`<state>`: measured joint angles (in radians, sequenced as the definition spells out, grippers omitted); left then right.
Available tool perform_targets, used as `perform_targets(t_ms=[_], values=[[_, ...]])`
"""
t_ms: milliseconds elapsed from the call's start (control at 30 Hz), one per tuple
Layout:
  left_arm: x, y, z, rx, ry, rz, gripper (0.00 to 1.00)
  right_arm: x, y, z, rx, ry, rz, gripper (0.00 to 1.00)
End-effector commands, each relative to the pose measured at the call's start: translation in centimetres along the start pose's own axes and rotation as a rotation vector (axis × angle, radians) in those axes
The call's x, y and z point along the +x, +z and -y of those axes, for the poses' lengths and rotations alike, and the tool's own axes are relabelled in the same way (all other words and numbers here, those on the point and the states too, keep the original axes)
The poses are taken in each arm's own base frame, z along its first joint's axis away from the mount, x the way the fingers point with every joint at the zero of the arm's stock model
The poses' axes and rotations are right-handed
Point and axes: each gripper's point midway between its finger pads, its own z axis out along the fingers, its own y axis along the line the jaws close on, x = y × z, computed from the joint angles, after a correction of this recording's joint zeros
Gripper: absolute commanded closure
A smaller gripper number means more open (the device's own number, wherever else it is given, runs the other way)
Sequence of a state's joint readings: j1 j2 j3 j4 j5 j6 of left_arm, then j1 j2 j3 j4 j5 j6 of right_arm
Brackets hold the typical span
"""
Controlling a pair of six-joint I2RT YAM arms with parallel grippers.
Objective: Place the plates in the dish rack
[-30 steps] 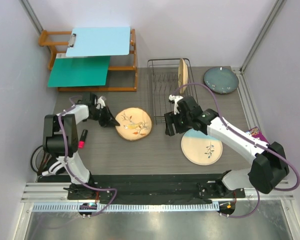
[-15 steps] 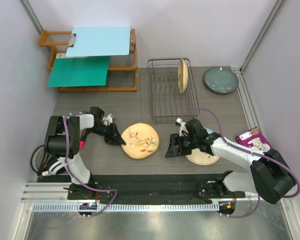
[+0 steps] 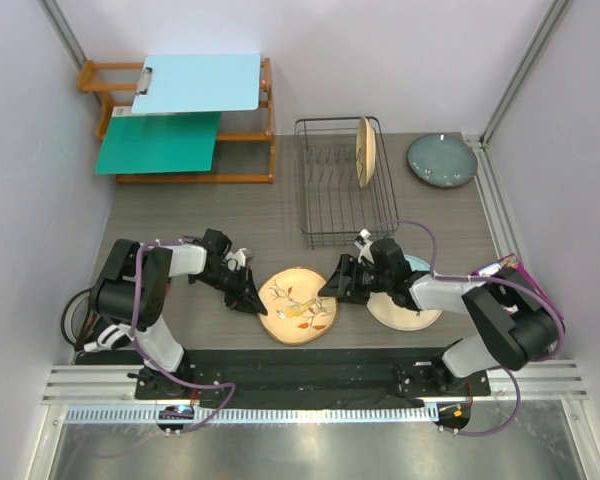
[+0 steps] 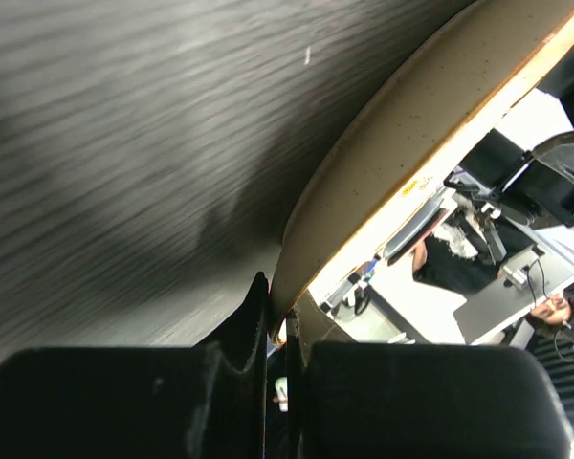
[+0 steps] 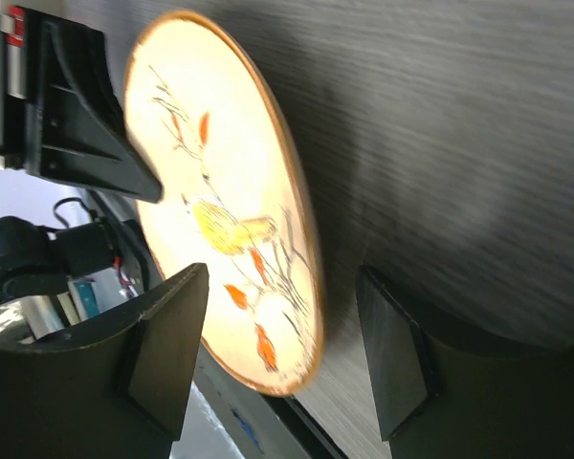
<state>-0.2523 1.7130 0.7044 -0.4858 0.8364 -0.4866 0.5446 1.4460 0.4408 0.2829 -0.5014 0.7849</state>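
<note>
Grey wood-grain bench (image 3: 200, 215) between white walls. Left jaws clenched on left rim of leafy tan-orange plate (image 3: 298, 305) near front edge. Right jaws parted, facing its right rim, grasping nothing. Second tan plate (image 3: 364, 152) upright in dish rack (image 3: 330, 180).

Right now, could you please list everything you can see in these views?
branch-pattern plate: one, tan-orange; table front, centre.
racked plate: one, tan; upright in the dish rack.
cream plate: one, light-blue band; partly under the right arm.
teal plate: one, dark; table's far right.
dish rack: one, black wire; centre back.
wooden rack: one, orange; back left.
blue clipboard: one, light blue; on the wooden rack.
green board: one; below the clipboard.
table: one, grey wood grain.
left fingers: shut on the branch-pattern plate's rim.
right fingers: open, at that plate's opposite rim.
</note>
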Motion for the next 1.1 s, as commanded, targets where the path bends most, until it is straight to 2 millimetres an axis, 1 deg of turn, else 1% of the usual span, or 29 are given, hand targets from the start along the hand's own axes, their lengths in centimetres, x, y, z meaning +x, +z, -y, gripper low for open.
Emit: perform_targets(t_ms=[0, 67, 133, 233, 267, 300, 333, 367, 400, 467, 500, 567, 600, 633, 667, 700, 733, 767, 800, 833, 867, 900, 933, 967, 1000, 1033, 1067], values=[[0.1, 1.0, -2.0, -0.105, -0.027, -0.03, 1.0, -0.5, 1.6, -1.4, -0.075, 0.0, -0.027, 0.32], [-0.2, 1.4, -2.2, -0.11, -0.038, -0.044, 1.0, 0.5, 1.9, -1.0, -0.067, 0.004, -0.076, 0.34], [-0.6, 1.6, -2.2, -0.108, -0.029, -0.053, 1.0, 0.8, 1.9, -0.9, -0.066, -0.006, -0.086, 0.35], [-0.9, 1.7, -2.2, -0.107, -0.012, -0.055, 1.0, 1.2, 2.0, -1.4, -0.074, -0.04, -0.101, 0.4], [-0.9, 1.8, -2.3, -0.11, -0.012, -0.056, 1.0, 1.4, 2.0, -1.7, -0.079, -0.054, -0.106, 0.48], [-0.9, 1.8, -2.3, -0.11, -0.009, -0.056, 1.0, 1.3, 1.9, -2.2, -0.09, -0.074, -0.107, 0.52], [-0.9, 1.8, -2.4, -0.115, -0.001, -0.053, 1.0, 1.5, 1.8, -1.9, -0.076, -0.082, -0.116, 0.58], [-0.9, 1.7, -2.4, -0.116, 0.008, -0.049, 1.0, 1.6, 1.6, -2.0, -0.076, -0.093, -0.118, 0.73], [-1.0, 1.6, -2.4, -0.12, 0.016, -0.044, 1.0, 1.4, 1.4, -2.2, -0.076, -0.106, -0.115, 0.81], [-1.4, 1.5, -2.4, -0.128, 0.049, -0.03, 0.97, 1.9, 1.0, -1.6, -0.049, -0.129, -0.134, 0.99], [-1.6, 1.4, -2.3, -0.128, 0.062, -0.021, 0.92, 2.2, 0.9, -1.3, -0.033, -0.13, -0.149, 0.99], [-2.1, 1.2, -2.1, -0.137, 0.087, -0.006, 0.79, 2.1, 0.5, -1.6, -0.035, -0.178, -0.163, 0.99], [-2.3, 0.8, -1.8, -0.141, 0.109, 0.008, 0.64, 1.9, 0.3, -1.9, -0.027, -0.19, -0.183, 0.99], [-2.4, 0.4, -1.7, -0.155, 0.124, 0.013, 0.59, 1.8, 0.0, -2.2, -0.04, -0.236, -0.2, 0.99], [-3.0, -0.6, -1.7, -0.193, 0.158, 0.033, 0.52, 0.8, -0.3, -3.4, -0.053, -0.273, -0.192, 0.99], [-3.6, -1.7, -0.9, -0.196, 0.186, 0.072, 0.49, 0.5, -1.0, -3.4, -0.04, -0.273, -0.204, 0.99], [-4.6, -3.1, -0.3, -0.183, 0.199, 0.109, 0.47, -0.2, -1.9, -4.4, -0.06, -0.331, -0.186, 0.99], [-5.2, -4.9, 1.2, -0.175, 0.243, 0.115, 0.43, -1.6, -2.6, -6.2, -0.082, -0.38, -0.16, 0.99], [-6.1, -6.5, 2.4, -0.169, 0.29, 0.138, 0.42, -1.1, -3.6, -6.3, -0.063, -0.374, -0.202, 0.99], [-6.7, -8.2, 3.0, -0.156, 0.313, 0.157, 0.41, -1.5, -4.6, -7.4, -0.083, -0.417, -0.197, 0.99], [-7.1, -10.2, 4.7, -0.14, 0.388, 0.17, 0.4, -2.8, -5.4, -9.0, -0.1, -0.478, -0.17, 0.99], [-7.3, -11.9, 5.7, -0.132, 0.433, 0.215, 0.4, -2.6, -6.3, -9.3, -0.089, -0.482, -0.188, 0.99], [-7.9, -13.5, 6.0, -0.13, 0.45, 0.266, 0.39, -2.9, -6.9, -10.1, -0.093, -0.502, -0.181, 0.99], [-8.2, -14.8, 6.9, -0.129, 0.479, 0.316, 0.39, -4.3, -7.9, -11.9, -0.106, -0.554, -0.134, 0.99], [-8.7, -16.7, 8.0, -0.146, 0.567, 0.403, 0.39, -4.7, -8.7, -12.2, -0.072, -0.554, -0.131, 0.99], [-8.7, -17.7, 8.8, -0.159, 0.608, 0.453, 0.39, -5.8, -9.3, -12.8, -0.046, -0.565, -0.098, 0.99], [-8.7, -18.4, 9.4, -0.167, 0.638, 0.494, 0.39, -8.1, -10.5, -15.0, -0.03, -0.611, -0.012, 0.99]])
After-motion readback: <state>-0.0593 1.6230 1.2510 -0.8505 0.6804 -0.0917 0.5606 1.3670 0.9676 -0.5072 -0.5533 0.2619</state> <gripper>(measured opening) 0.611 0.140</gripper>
